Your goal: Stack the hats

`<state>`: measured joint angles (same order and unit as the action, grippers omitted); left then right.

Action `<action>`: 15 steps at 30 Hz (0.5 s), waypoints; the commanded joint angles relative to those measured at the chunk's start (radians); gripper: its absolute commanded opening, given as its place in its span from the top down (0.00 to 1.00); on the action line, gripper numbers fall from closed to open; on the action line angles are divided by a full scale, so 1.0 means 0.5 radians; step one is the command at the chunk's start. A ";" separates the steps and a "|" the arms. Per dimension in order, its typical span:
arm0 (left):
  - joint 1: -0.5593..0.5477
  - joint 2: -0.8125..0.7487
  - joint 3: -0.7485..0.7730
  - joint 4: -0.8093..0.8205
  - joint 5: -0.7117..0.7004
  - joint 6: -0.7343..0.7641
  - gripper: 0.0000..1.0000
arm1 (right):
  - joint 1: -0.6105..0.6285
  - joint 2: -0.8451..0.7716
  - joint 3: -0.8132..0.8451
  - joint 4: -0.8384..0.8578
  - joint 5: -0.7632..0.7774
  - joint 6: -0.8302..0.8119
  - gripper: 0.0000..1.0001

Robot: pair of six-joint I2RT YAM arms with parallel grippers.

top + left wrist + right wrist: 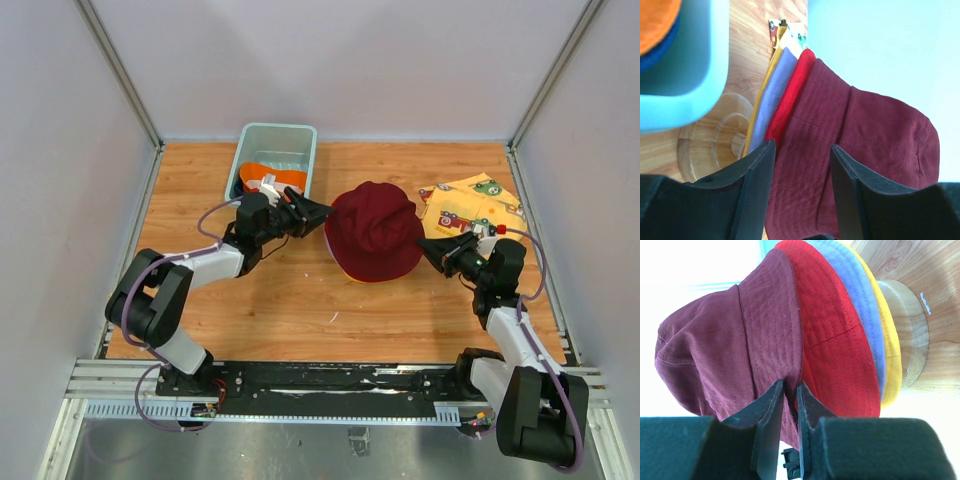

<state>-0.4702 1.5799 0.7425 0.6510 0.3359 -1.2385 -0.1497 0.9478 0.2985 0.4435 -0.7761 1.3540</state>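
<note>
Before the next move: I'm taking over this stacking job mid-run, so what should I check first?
1. The right gripper pinches the brim of the maroon hat: ok.
2. The left gripper has its jaws open at the maroon brim, with nothing clamped: ok.
3. The maroon hat sits over the red hat, lavender hat and yellow hat on the clear stand: ok.
4. The maroon hat is seated evenly: cannot tell.
5. All hats are stacked: not ok. The orange hat and navy hat lie in the teal tub.

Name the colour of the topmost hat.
The topmost hat is maroon, clearest in the top external view.
</note>
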 commanded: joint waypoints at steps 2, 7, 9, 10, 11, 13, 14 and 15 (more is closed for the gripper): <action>0.038 0.008 0.030 0.019 -0.010 0.072 0.48 | 0.045 0.002 0.028 -0.004 -0.006 -0.060 0.82; 0.038 0.087 0.034 0.190 0.078 0.009 0.48 | 0.045 0.010 0.029 -0.006 -0.006 -0.061 0.82; 0.038 0.112 0.039 0.247 0.103 -0.008 0.48 | 0.045 0.005 0.030 -0.008 -0.006 -0.060 0.83; 0.038 0.127 0.042 0.278 0.123 -0.017 0.48 | 0.045 0.009 0.029 -0.009 -0.006 -0.061 0.82; 0.038 0.138 0.048 0.301 0.140 -0.024 0.48 | 0.045 0.008 0.033 -0.012 -0.006 -0.062 0.82; 0.038 0.158 0.064 0.315 0.166 -0.029 0.48 | 0.045 0.014 0.035 -0.013 -0.006 -0.065 0.82; 0.038 0.166 0.072 0.311 0.175 -0.027 0.48 | 0.045 0.016 0.037 -0.013 -0.006 -0.063 0.82; 0.038 0.177 0.080 0.304 0.180 -0.024 0.48 | 0.046 0.016 0.043 -0.015 -0.008 -0.066 0.82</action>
<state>-0.4545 1.6478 0.7444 0.7433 0.3828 -1.2469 -0.1497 0.9493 0.2985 0.4431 -0.7761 1.3506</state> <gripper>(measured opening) 0.518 0.177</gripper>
